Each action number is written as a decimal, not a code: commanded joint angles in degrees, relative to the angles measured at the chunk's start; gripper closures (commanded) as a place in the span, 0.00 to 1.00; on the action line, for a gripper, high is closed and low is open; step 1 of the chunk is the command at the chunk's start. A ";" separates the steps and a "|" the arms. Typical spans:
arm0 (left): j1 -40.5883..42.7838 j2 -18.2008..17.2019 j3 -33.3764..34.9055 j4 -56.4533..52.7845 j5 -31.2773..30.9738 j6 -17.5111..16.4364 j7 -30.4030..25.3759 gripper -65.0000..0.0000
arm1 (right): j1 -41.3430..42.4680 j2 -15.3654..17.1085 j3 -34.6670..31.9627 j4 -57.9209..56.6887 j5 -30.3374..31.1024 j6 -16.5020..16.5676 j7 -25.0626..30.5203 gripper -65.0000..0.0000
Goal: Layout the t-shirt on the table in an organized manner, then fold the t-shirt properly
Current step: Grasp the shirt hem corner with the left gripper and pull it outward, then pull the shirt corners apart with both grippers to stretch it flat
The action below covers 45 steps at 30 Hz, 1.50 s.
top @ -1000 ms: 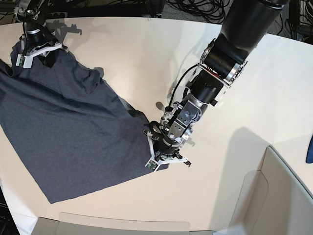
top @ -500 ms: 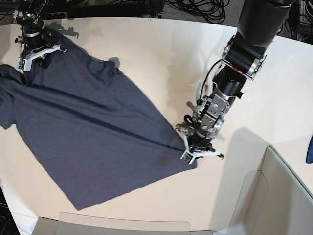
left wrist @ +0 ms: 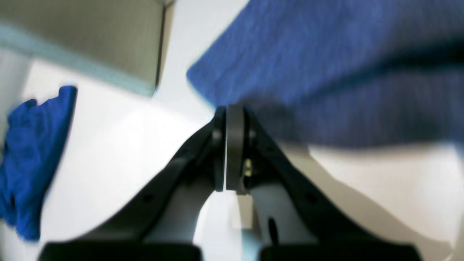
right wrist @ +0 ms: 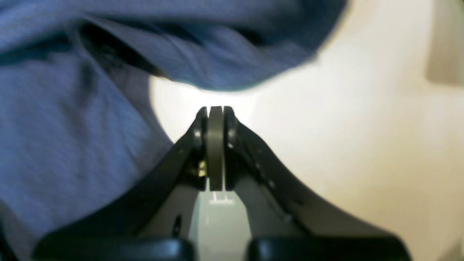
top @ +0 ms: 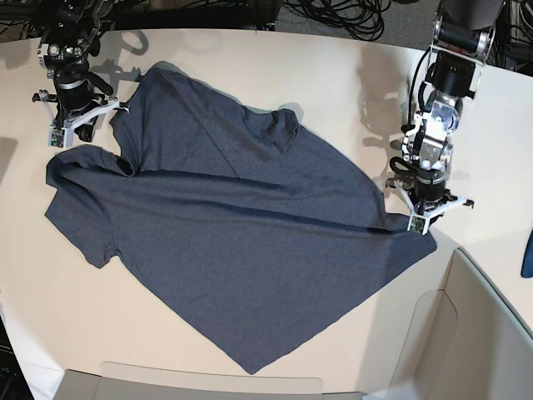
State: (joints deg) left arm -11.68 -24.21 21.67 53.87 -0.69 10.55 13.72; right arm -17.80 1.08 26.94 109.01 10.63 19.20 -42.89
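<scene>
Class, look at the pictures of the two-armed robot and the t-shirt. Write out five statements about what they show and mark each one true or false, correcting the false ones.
1. The t-shirt is spread between the two arms on the table. True.
2. The left gripper stands wide open above bare table. False: its jaws are shut, at the shirt's corner.
3. The right gripper is shut. True.
4. The shirt is already folded into a neat rectangle. False: it lies opened out, still creased and unfolded.
5. A bright blue cloth lies apart from the shirt. True.
</scene>
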 commanded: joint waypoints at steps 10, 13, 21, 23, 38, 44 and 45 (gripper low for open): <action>5.31 0.07 -0.79 6.49 -0.59 -2.77 10.94 1.00 | 0.97 -1.74 -7.82 8.66 7.70 0.10 1.44 1.00; 5.40 0.07 -1.06 6.66 -0.67 -2.77 10.42 1.00 | -0.35 -1.92 -10.19 7.78 9.63 0.10 1.44 1.00; 10.14 -0.01 -9.32 31.45 -1.20 -3.73 17.10 0.91 | -2.90 -2.97 -10.72 -0.40 9.37 -0.08 1.80 1.00; 10.06 0.07 -8.88 36.02 -1.20 -7.43 19.82 0.89 | -3.08 -2.97 -10.81 -1.54 9.37 -2.01 1.80 1.00; -9.90 6.67 -8.79 18.35 -10.52 -19.47 26.06 0.89 | -5.98 2.83 -11.16 -2.59 -8.48 -7.99 1.44 1.00; -8.49 6.67 -8.79 17.12 -10.70 -19.47 25.89 0.89 | -3.52 14.96 -10.89 -7.78 -9.80 -7.99 1.44 1.00; -8.14 6.67 -8.79 17.12 -10.70 -19.47 25.89 0.89 | -2.64 16.54 -10.89 -9.19 -9.80 -7.99 1.44 1.00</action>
State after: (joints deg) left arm -18.46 -17.02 13.13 69.93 -11.20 -9.04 40.51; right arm -20.34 17.19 15.81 99.31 1.26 11.49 -40.64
